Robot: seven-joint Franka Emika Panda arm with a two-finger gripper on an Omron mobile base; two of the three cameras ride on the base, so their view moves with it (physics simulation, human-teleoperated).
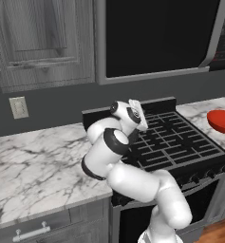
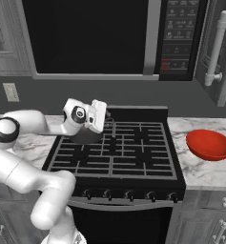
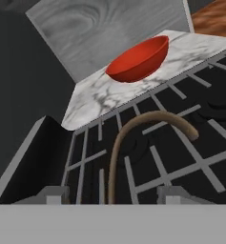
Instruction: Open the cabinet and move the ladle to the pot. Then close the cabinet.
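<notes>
In the hand view my gripper (image 3: 113,194) is open, its two fingertips (image 3: 52,193) standing wide apart. The ladle (image 3: 133,125), a slim brown curved handle, rises between them and bends right over the stove grate, touching neither finger. From the right base view the gripper (image 2: 105,119) hovers over the stove's back left, just above the small dark grey pot (image 2: 83,138). My own arm hides the pot in the left base view, where the gripper (image 1: 143,122) shows above the grates. The grey wood-grain cabinet (image 1: 38,42) hangs at the upper left; I cannot tell whether its door is open.
A black stove (image 2: 133,152) with grates lies under the hand, and a black microwave (image 2: 90,38) hangs above it. A red bowl (image 2: 210,144) sits on the marble counter (image 2: 200,171) to the right. Another cabinet door with a bar handle (image 2: 215,52) is at the upper right.
</notes>
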